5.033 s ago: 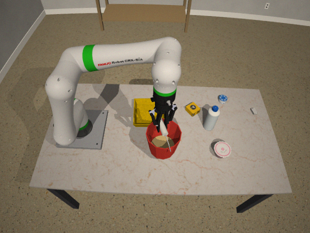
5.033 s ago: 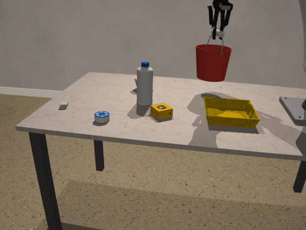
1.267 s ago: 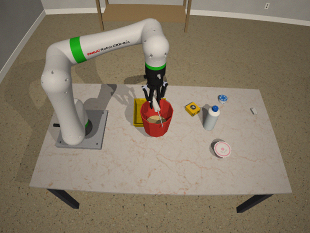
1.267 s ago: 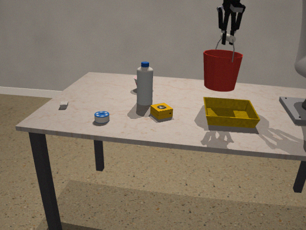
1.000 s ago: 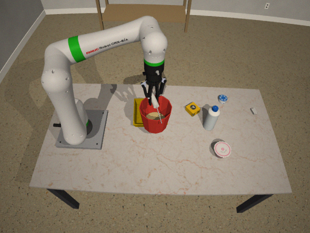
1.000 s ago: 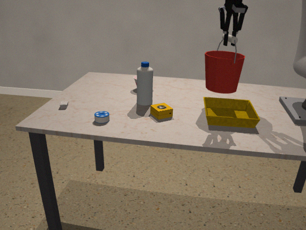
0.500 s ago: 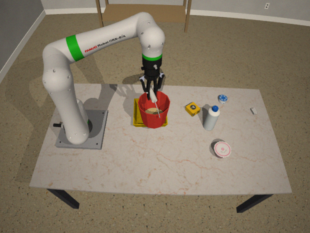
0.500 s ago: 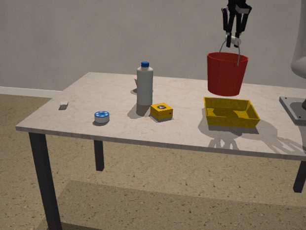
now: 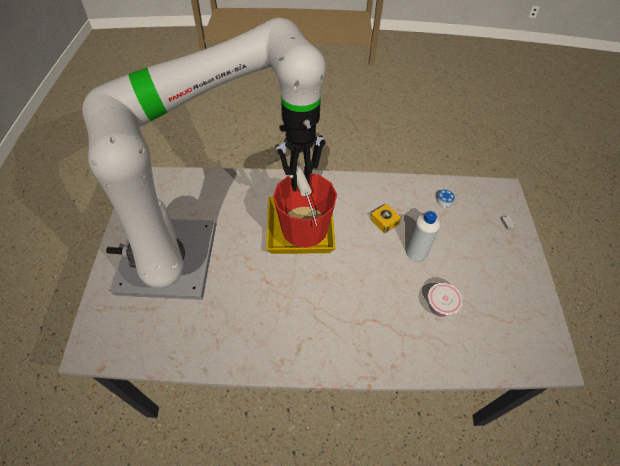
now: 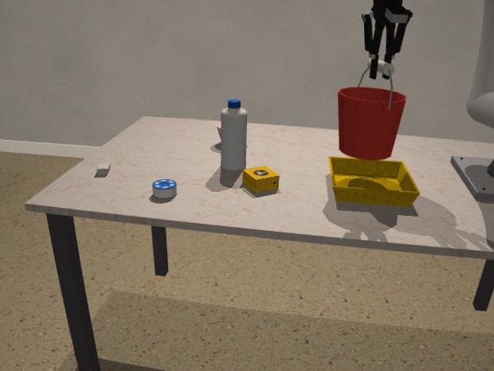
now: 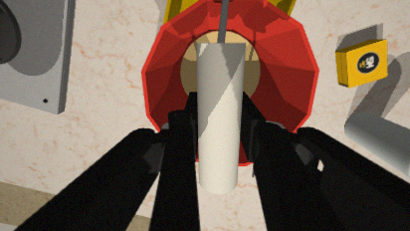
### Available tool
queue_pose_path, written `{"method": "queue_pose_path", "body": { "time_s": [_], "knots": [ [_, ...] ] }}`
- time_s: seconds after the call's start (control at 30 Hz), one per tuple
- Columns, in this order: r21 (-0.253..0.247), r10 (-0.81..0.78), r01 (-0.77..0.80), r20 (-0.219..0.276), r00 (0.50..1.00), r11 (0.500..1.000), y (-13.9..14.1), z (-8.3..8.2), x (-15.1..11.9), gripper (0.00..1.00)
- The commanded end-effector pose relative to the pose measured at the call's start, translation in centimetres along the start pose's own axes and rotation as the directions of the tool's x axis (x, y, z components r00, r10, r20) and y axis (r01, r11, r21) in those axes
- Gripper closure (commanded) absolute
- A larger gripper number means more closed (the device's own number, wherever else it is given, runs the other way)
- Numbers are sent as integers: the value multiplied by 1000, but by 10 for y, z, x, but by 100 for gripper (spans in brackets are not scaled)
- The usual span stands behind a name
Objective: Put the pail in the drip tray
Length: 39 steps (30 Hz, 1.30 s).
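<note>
The red pail [image 10: 371, 121] hangs upright from its wire handle, whose white grip [image 10: 384, 67] sits between my fingers. My gripper [image 10: 381, 68] is shut on that grip. The pail hangs off-centre over the yellow drip tray [image 10: 372, 181], with its base well above the tray's rim, clear of the floor. From the top view the pail [image 9: 303, 210] covers most of the tray [image 9: 299, 240]. In the wrist view my fingers clamp the white grip [image 11: 219, 115] above the pail's opening [image 11: 229, 80], and a corner of the tray [image 11: 174, 10] shows beyond it.
Right of the tray in the top view are a small yellow box [image 9: 384, 217], a white bottle with a blue cap [image 9: 422, 235], a blue-and-white disc [image 9: 445, 197], a pink-and-white round lid [image 9: 444, 298] and a small white block [image 9: 507, 220]. My base plate [image 9: 162, 260] is at left.
</note>
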State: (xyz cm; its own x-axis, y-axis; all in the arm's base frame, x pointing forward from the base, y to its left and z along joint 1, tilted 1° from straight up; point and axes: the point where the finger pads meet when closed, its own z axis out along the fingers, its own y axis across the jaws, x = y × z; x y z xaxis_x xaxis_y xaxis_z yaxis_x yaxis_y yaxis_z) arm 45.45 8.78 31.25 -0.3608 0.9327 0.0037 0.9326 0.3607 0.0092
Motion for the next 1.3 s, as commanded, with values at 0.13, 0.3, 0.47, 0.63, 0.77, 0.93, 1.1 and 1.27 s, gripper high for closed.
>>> {"method": "queue_pose_path", "body": {
  "time_s": [0.13, 0.3, 0.47, 0.63, 0.77, 0.93, 1.1, 1.27],
  "knots": [
    [-2, 0, 0, 1, 1000, 1000, 1, -1, 14, 90],
    [-2, 0, 0, 1, 1000, 1000, 2, -1, 24, 90],
    [-2, 0, 0, 1, 1000, 1000, 3, -1, 33, 90],
    [-2, 0, 0, 1, 1000, 1000, 3, -1, 41, 90],
    [-2, 0, 0, 1, 1000, 1000, 4, -1, 44, 90],
    [-2, 0, 0, 1, 1000, 1000, 4, -1, 50, 90],
    [-2, 0, 0, 1, 1000, 1000, 4, -1, 55, 90],
    [-2, 0, 0, 1, 1000, 1000, 5, -1, 57, 90]
  ]
}}
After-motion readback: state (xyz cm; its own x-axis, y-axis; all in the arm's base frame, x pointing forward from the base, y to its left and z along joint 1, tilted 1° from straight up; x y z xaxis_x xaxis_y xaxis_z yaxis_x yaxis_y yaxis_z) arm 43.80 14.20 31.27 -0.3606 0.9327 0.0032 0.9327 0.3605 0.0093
